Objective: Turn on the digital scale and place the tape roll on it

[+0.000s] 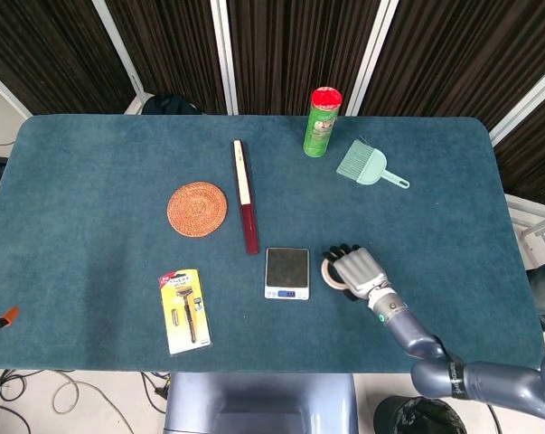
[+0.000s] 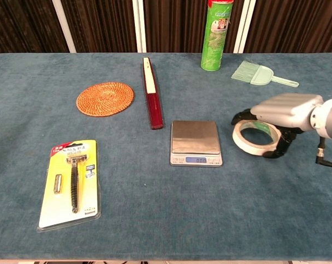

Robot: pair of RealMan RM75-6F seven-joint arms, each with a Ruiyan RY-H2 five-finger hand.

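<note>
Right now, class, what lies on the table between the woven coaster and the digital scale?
The closed red folding fan lies lengthwise between the woven coaster and the digital scale; the rest is bare blue tabletop. Both views show it, the chest view most clearly.

Tape roll [image 2: 255,137] right of scale [image 2: 195,142] (razor pack [image 2: 70,183] far left).

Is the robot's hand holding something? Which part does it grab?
Yes: the right hand holds the tape roll by its ring, fingers over the top, beside the scale.
</note>
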